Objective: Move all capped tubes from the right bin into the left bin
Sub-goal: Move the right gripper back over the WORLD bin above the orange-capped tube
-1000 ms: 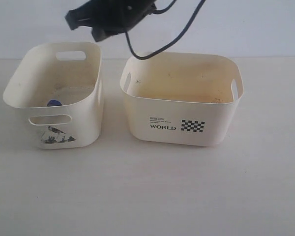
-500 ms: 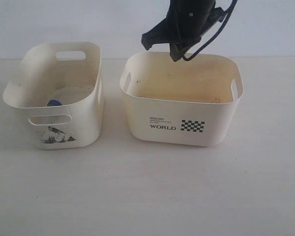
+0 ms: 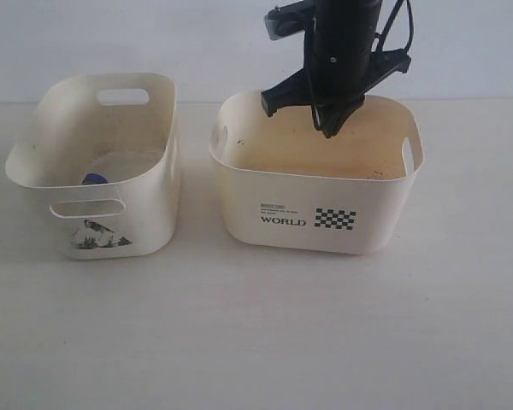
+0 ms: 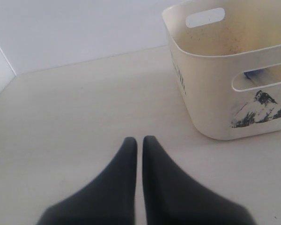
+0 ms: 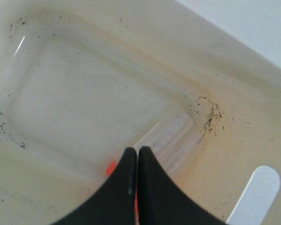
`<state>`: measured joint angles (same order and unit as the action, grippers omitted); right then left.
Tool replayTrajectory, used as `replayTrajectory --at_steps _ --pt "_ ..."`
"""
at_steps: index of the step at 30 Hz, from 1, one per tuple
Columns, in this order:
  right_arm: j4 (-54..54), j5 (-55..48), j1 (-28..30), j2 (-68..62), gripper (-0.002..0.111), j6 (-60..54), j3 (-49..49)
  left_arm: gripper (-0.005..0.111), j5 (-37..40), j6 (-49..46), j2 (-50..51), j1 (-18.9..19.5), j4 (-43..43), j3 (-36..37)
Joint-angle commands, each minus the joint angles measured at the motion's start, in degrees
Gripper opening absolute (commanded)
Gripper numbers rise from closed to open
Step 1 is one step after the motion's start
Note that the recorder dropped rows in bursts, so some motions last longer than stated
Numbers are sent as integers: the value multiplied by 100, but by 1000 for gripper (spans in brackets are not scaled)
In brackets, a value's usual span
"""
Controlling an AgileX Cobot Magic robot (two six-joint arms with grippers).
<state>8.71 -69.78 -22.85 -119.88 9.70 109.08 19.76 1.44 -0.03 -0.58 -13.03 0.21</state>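
Observation:
My right gripper (image 3: 329, 128) hangs shut over the right bin (image 3: 368, 205), the cream one marked "WORLD". In the right wrist view its fingertips (image 5: 137, 151) point down at the bin's floor (image 5: 75, 93). An orange-red cap (image 5: 111, 168) of a tube peeks out from behind one finger, low in the bin; I see nothing held between the fingers. A blue cap (image 3: 94, 178) lies inside the left bin (image 3: 145, 213). My left gripper (image 4: 139, 139) is shut and empty over the table beside the left bin (image 4: 210, 93), where the blue cap (image 4: 255, 73) shows through a slot handle.
The two bins stand side by side on a pale table (image 3: 256, 325), a narrow gap between them. A black cable (image 3: 402, 26) trails from the right arm above the right bin. Dark specks mark the bin's inner walls (image 5: 208, 117).
The right arm has swung from above the left bin across to the right bin and come down toward its opening. The bins and the blue cap have not moved.

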Motion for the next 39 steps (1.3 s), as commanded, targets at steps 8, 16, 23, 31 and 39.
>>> replayTrajectory --at_steps 8,16,23,31,39 --pt "85 -19 17 41 0 -495 16 4 -19 54 3 2 -7 -21" --pt "85 -19 17 41 0 -518 16 4 -19 54 3 2 -7 -21" --pt "85 105 17 41 0 -446 16 4 -19 54 3 2 -7 -21" --pt "85 49 17 41 0 -420 16 4 -19 54 3 2 -7 -21" --pt "85 -19 17 41 0 -420 16 4 -19 54 3 2 -7 -21"
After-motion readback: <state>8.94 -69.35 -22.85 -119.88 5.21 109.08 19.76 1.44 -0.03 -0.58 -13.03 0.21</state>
